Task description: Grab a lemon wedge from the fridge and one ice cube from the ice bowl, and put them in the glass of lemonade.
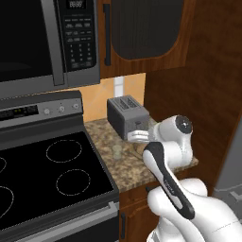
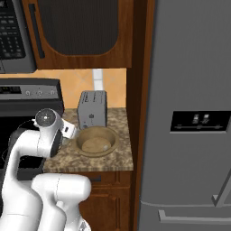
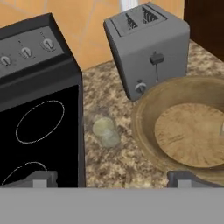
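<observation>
The glass of lemonade (image 3: 105, 131) stands on the granite counter between the stove and the ice bowl (image 3: 144, 127), and also appears as a small clear glass of lemonade (image 1: 116, 151) in front of the toaster. The tan ice bowl (image 2: 113, 136) sits right of it, with a pale cube (image 3: 221, 128) at the picture's right edge. My gripper (image 3: 113, 181) hovers open above the counter, facing the glass and bowl, with nothing between its fingertips (image 3: 43, 179). The gripper (image 2: 70, 131) is just left of the bowl. The fridge (image 2: 194, 90) stands shut at the right. The lemon wedge is hidden.
A silver toaster (image 3: 146, 48) stands behind the bowl against the wall. A black stove (image 1: 52, 175) borders the counter on the left, with a microwave (image 1: 47, 38) above. A wooden cabinet panel (image 2: 137, 90) separates the counter from the fridge.
</observation>
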